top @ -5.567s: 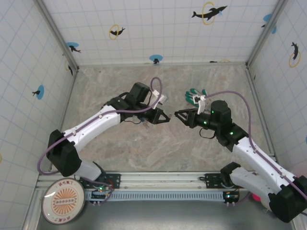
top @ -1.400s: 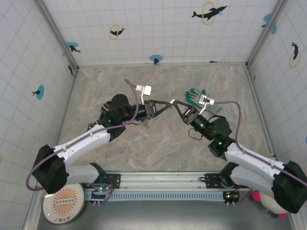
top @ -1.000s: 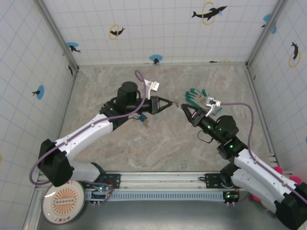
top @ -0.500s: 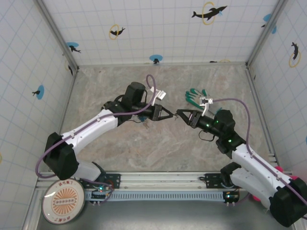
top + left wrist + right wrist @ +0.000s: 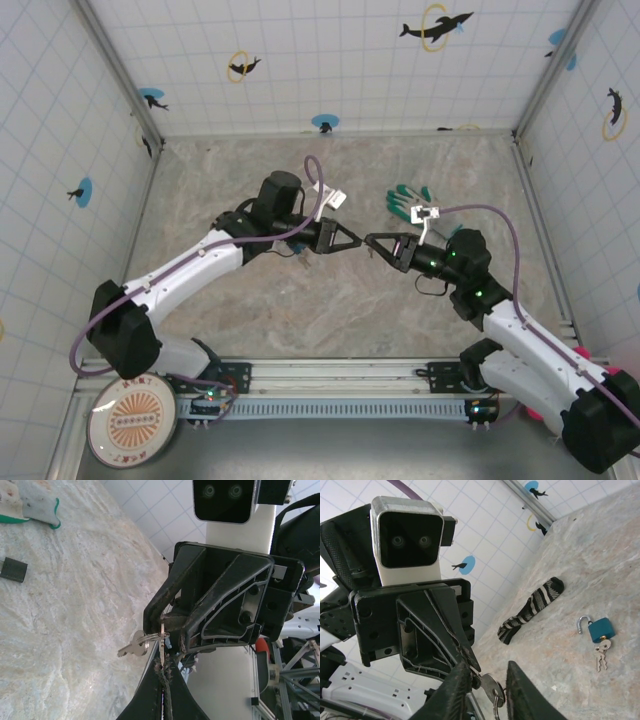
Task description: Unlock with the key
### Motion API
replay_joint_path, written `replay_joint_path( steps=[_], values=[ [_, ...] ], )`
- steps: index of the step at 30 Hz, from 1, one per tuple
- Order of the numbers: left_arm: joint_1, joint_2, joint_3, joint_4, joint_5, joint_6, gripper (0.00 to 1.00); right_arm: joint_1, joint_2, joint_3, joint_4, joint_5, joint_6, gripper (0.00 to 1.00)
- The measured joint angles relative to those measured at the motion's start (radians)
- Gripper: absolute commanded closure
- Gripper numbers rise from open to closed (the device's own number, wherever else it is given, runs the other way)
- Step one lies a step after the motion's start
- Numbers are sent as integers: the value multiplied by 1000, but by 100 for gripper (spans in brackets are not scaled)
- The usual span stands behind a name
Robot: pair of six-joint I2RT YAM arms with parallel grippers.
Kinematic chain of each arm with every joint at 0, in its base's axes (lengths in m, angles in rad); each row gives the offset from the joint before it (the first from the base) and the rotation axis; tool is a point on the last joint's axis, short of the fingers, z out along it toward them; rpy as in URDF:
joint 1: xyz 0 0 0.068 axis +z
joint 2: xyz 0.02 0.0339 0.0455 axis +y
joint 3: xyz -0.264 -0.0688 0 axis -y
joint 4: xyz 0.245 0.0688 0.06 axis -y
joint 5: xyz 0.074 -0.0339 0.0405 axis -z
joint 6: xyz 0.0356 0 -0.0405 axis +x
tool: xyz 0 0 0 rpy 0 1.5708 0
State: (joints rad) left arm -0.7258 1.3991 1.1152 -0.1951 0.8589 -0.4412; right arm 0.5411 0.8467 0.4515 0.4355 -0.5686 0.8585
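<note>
Open blue padlock [image 5: 600, 629] and striped cloth [image 5: 530, 611] lie on counter [image 5: 580, 570]. Left hand [image 5: 355, 243] clenched on the key [image 5: 489, 684], flat silver, ringed. Right hand [image 5: 372, 239] abuts it, grip unclear.

Left tool [image 5: 355, 244] pinched shut; right tool [image 5: 371, 240] meets it tip-to-tip.

1. Top external: fixed high behind the arm bases, looking down over the whole beige marbled tabletop [image 5: 330, 330].
2. Left wrist: close behind the black two-finger left gripper [image 5: 162, 680], facing the black two-finger right gripper [image 5: 172, 629].
3. Right wrist: the reverse view, equally close.
4. Shared by all: both fingertip pairs and the small flat silver metal key [image 5: 134, 649] where they meet.
</note>
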Motion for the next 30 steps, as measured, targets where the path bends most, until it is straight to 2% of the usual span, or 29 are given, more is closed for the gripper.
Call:
replay_joint_path(
  steps=[4,10,13,17,19,20,23,30],
  values=[
    [0,-6,0,0,6,0,100,-1,-8,1,-14,-13,-16,84],
    [1,-11,0,1,21,0,100,-9,-34,2,-30,-39,-34,100],
    [0,-13,0,2,28,0,100,-11,-44,2,-36,-47,-47,100],
    [0,-13,0,2,21,-2,85,-11,-53,8,-60,-46,-66,100],
    [0,-12,0,14,10,-7,70,-6,-63,27,-95,-30,-94,100],
    [0,-12,0,24,-3,-14,66,-3,-70,36,-115,-17,-111,100],
    [12,-13,-7,56,-31,-40,59,9,-98,62,-174,32,-166,100],
    [122,-18,-97,157,-92,-180,54,52,-128,109,-311,221,-324,100]
  ],
)
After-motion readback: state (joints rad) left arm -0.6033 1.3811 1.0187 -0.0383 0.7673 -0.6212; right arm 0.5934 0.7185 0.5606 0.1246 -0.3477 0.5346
